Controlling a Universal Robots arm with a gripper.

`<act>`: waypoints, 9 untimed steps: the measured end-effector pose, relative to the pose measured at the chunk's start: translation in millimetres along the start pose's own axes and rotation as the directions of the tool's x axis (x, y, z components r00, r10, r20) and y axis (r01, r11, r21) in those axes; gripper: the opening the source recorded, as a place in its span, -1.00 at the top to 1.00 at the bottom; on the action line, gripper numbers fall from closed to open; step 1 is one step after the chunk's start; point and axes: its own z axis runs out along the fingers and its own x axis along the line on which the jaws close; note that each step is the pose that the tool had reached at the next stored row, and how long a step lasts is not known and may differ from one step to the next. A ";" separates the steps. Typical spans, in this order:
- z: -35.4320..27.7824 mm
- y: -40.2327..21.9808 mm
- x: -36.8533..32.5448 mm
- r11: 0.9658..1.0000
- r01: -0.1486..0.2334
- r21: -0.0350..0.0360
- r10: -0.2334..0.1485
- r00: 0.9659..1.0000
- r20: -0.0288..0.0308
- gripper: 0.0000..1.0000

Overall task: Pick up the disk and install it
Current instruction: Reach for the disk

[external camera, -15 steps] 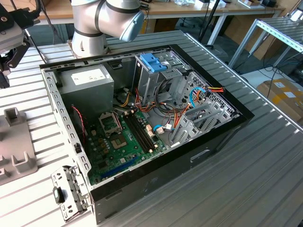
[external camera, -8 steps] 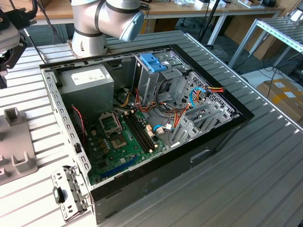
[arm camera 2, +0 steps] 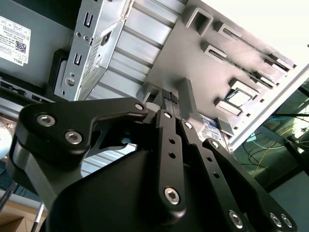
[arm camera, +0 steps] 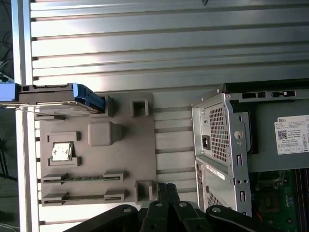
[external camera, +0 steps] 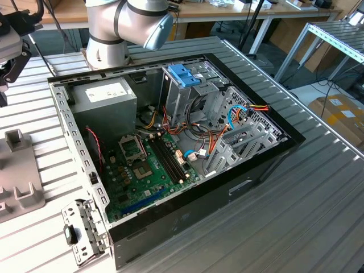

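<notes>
Worktop [external camera: 296, 216] of ribbed metal slats under everything. Tower case [external camera: 227, 193] at its middle, side off: holds power supply [external camera: 105, 99], motherboard [external camera: 142, 170] and drive cage [external camera: 182, 102] with a light blue latch [external camera: 185, 74] on top (likely the bay meant for the drive). Grey fixture plate [arm camera: 130, 145] beside the case, out by the worktop's edge. On it, disk [arm camera: 53, 94]: lies along one side of the plate, at the corner by the worktop's edge, long axis parallel to the slats. Then gripper [arm camera 2: 168, 95]: hangs over the plate's opposite side, at the corner nearer the case, clenched shut with nothing held. Puts the disk diagonally across the plate from it. Smallest, a chip [arm camera: 62, 151] seated in one plate pocket.
</notes>
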 end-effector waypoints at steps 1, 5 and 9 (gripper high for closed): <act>0.0 0.0 0.2 1.000 0.000 0.000 0.000 1.000 0.000 0.79; 0.0 -0.1 0.9 1.000 0.000 0.000 0.000 1.000 0.000 0.79; 0.0 -0.1 1.3 1.000 0.000 0.000 0.000 1.000 0.000 0.79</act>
